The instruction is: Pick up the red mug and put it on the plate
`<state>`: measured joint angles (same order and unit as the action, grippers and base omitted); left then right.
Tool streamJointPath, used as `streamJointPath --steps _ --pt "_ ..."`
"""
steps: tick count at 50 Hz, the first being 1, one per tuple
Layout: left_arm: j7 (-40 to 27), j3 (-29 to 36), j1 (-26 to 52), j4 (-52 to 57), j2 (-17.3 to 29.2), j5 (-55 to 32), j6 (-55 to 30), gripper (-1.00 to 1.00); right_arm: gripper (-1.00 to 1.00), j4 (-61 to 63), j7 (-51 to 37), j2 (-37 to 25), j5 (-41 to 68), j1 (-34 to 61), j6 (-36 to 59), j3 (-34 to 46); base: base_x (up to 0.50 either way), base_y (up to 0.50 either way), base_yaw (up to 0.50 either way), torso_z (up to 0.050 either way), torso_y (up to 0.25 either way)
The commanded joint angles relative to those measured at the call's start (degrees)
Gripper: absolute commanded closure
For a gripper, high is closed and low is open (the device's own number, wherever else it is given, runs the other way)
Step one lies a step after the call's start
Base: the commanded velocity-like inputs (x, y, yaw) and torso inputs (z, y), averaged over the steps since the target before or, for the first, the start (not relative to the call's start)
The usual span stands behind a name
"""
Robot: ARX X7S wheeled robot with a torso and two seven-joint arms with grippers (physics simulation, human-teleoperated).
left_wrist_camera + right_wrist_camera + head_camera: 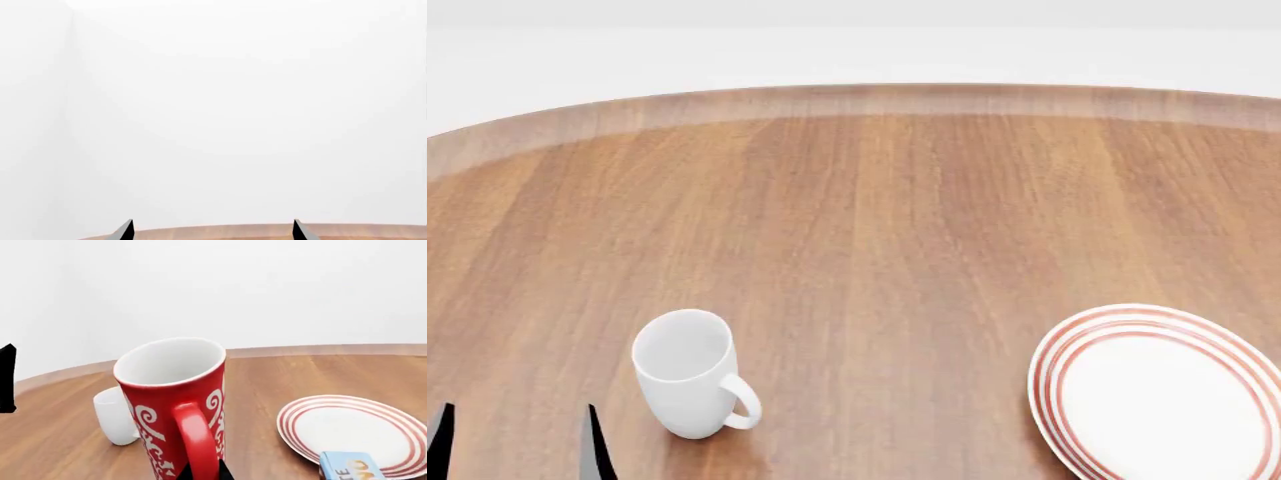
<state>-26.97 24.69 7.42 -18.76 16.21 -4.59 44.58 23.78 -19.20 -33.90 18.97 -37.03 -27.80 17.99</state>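
Wooden table, right fingers pinching red mug handle

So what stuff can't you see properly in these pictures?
- Red mug: missing from the head view; its base is cut by the right wrist view's bottom edge.
- Right jaws: mostly cut off there, so grip unclear.
- Blue box: cut off, label unreadable.
- Plate: clipped in the head view.
- Left gripper: only tips show.

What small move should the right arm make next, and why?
Probably carry the red mug sideways toward the plate. The mug looms close to the right wrist camera, seemingly held by its handle; the plate's centre is bare, though a blue box overlaps its near rim.
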Motion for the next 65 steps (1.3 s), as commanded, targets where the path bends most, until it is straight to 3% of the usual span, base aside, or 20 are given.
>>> streamJointPath --steps 1,12,21,37,65 --pt "0.37 0.33 0.16 -0.36 0.05 -0.65 0.74 -1.00 1.00 19.42 -9.23 -5.42 1.19 -1.14 14.26 -3.67 0.00 0.00 0.00 0.000 0.000" --pt "0.47 0.54 0.22 -0.44 0.13 -0.87 0.89 -1.00 1.00 28.15 -16.52 -8.48 8.58 10.39 32.91 -4.83 0.00 0.00 0.00 0.000 0.000" --pt "0.36 0.59 0.31 -0.63 0.14 -0.72 1.29 -1.00 1.00 30.39 -21.92 -9.55 19.13 20.51 42.95 -6.92 0.00 0.00 0.00 0.000 0.000" --pt "0.19 0.71 0.43 -0.90 0.18 -0.53 1.81 -1.00 1.00 29.38 -31.32 -10.06 35.52 31.04 50.22 -10.49 0.00 0.00 0.00 0.000 0.001" --pt "-0.29 0.78 0.55 -1.24 0.16 -0.42 2.47 -1.00 1.00 23.79 -38.73 -10.40 42.83 42.71 55.55 -11.36 0.00 0.00 0.00 0.000 0.000"
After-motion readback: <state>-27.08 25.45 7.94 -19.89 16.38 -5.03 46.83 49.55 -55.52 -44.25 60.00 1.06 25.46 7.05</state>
